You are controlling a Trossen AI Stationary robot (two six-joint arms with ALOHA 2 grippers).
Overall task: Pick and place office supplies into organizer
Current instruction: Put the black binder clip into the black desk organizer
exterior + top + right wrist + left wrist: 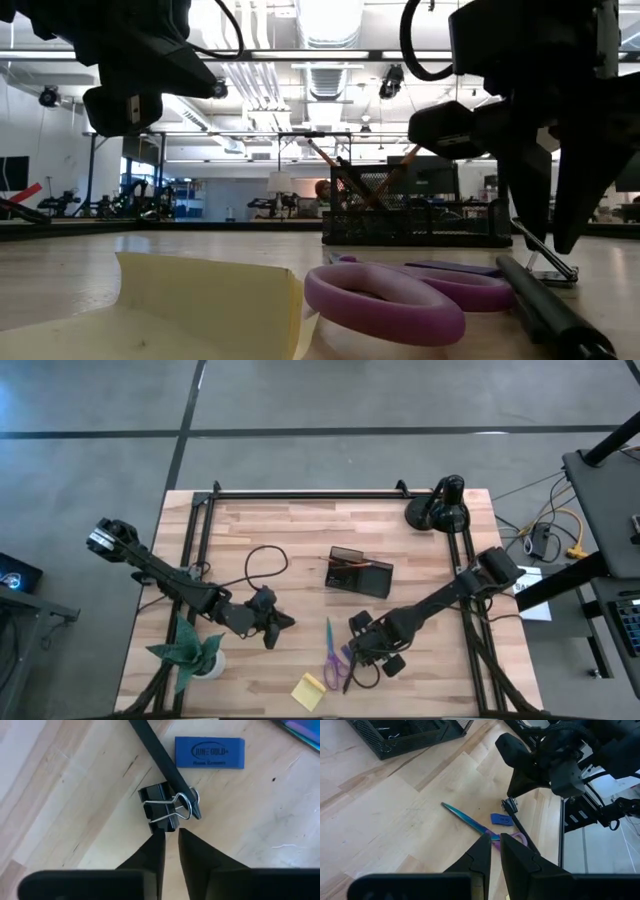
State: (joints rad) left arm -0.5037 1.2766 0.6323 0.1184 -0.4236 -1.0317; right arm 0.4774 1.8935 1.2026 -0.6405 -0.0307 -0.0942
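1. Your right gripper (170, 842) sits nose-down just over the binder clip (160, 809). The fingers are nearly together with only a thin slot between them, and nothing is in them. The clip lies just ahead of the tips, its wire handles toward the pen.
2. The black pen (165, 765) lies across the clip's far side, touching or overlapping its wire loop. I can't tell whether it rests on it or just beside it. Expect the pen to drag if you lift the clip.
3. The blue eraser (210, 752) lies flat beyond the pen, clear of the fingers, label up.
4. The slot looks too narrow for the clip body, so you'd likely need to open up before descending.
5. Right arm pose: it reaches in from the table's right edge, elbow low, wrist pitched down over the scissors (333, 652) and pen cluster.
6. Your left gripper (492, 852) hangs above the table with fingers near-closed and empty, pointed toward the scissors and the right arm. It looks like it's waiting.
7. The organizer (359, 572) sits mid-table, well beyond both sets of fingertips, with orange pencils (342, 564) already leaning in it.
8. The sticky-note pad (308, 691) is at the near edge, beside the scissor handles and to the left of the right fingers. It's not yet placed.
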